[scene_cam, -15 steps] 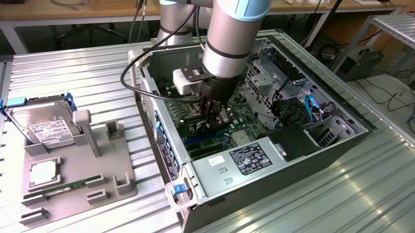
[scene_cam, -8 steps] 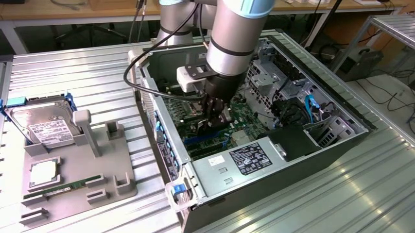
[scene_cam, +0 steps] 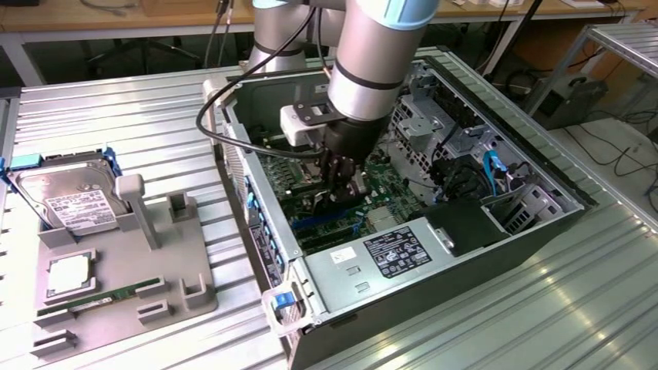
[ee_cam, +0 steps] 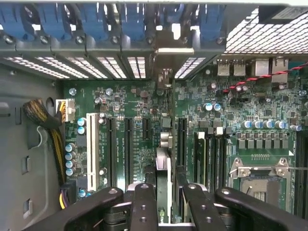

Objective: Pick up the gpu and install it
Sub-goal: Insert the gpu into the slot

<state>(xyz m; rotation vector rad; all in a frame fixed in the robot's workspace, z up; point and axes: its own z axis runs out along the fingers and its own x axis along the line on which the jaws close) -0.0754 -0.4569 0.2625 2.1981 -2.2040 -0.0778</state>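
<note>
Inside the open computer case [scene_cam: 535, 193], the pincer [ee_cam: 163, 192] is closed on the gpu [ee_cam: 163, 168], holding it edge-on just above the motherboard [ee_cam: 125, 96], between expansion slots. A hard drive [scene_cam: 77, 200] sits on the gray tray [scene_cam: 196, 277].

A robotics or electronics lab: an open PC case [scene_cam: 411, 223] lies on a ribbed metal table [scene_cam: 575, 308], a grey parts fixture [scene_cam: 123, 270] near the table's edge, wooden benches [scene_cam: 123, 15] and trailing cables [scene_cam: 617, 146] behind.
</note>
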